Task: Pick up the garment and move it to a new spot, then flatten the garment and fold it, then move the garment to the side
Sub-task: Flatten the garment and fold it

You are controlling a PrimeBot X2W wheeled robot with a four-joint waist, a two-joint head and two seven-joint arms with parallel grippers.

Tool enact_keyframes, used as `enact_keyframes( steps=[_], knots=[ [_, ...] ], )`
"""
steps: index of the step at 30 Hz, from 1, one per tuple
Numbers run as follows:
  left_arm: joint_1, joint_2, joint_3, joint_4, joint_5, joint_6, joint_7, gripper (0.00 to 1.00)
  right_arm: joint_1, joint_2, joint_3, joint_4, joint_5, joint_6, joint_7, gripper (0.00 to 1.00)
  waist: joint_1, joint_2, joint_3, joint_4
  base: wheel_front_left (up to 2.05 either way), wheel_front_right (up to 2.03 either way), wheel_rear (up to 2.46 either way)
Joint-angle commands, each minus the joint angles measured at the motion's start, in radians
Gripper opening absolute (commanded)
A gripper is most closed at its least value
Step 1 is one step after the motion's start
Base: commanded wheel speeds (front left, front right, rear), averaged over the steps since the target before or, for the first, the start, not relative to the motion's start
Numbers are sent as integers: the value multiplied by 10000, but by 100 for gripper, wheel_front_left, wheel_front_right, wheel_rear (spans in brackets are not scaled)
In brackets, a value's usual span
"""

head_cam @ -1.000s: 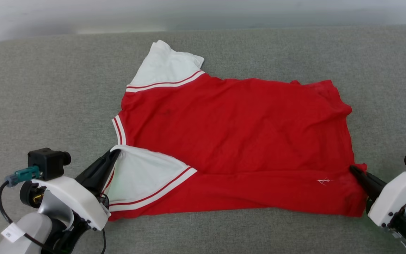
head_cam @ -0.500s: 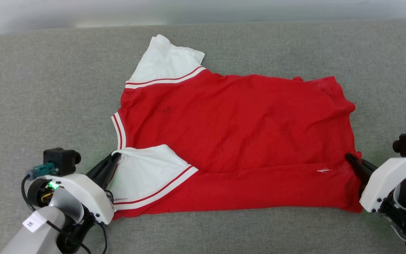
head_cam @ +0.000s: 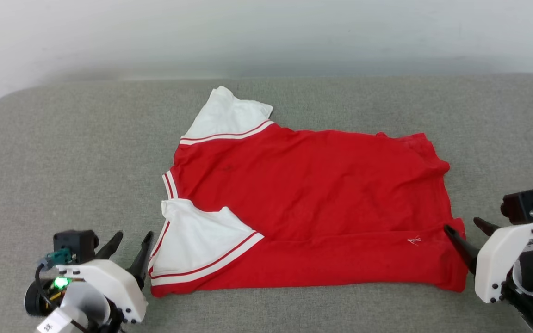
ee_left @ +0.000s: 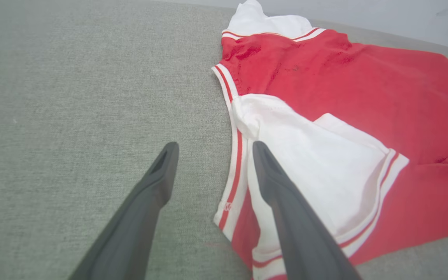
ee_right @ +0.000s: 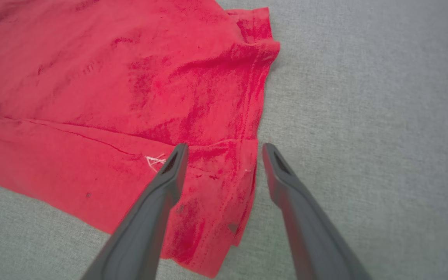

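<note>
Left tool [head_cam: 133,235] and right tool [head_cam: 461,224] gape wide, empty, flanking the part-folded garment [head_cam: 312,194] (probably poised for another fold).

There is one red shirt [head_cam: 312,208] with two white sleeves, a far sleeve [head_cam: 227,115] and a near sleeve [head_cam: 197,236], and there is one grey cushion [head_cam: 86,152]. Two grippers show, the left gripper [head_cam: 133,235] and the right gripper [head_cam: 461,224], each with two dark fingers [ee_left: 146,210], which makes four fingers in all. Each arm carries one black box, so two boxes, the left box [head_cam: 74,240] and the right box [head_cam: 518,206], and the left arm has one white paper tag [head_cam: 53,326].
</note>
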Motion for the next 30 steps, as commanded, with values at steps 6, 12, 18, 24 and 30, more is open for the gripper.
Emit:
enact_keyframes(
  steps=[6,12,18,24,30],
  knots=[
    [1331,683,-145,-1898,-79,1459,1556,100,1232,854,-1308,-1275,-690,-3,1712,100,1,0,-326,-107,0,0,0],
    [1928,1215,-319,-3338,-128,2364,2853,100,2225,1897,-2341,-2997,-1546,-3,3252,100,1,0,-57,-203,0,0,0],
    [1887,1331,-358,-3763,-169,2797,3451,100,2672,2687,-2717,-4206,-2048,-3,4008,100,1,0,351,-348,0,0,0],
    [1751,1416,-608,-3473,-25,3004,3965,100,2758,2957,-2702,-4669,-2236,-3,4140,100,1,0,701,-475,0,0,0],
    [1884,1187,-1156,-3018,-211,2830,4684,49,2661,2938,-2638,-4800,-2323,-3,4103,100,1,0,894,-539,0,0,0]
  ],
)
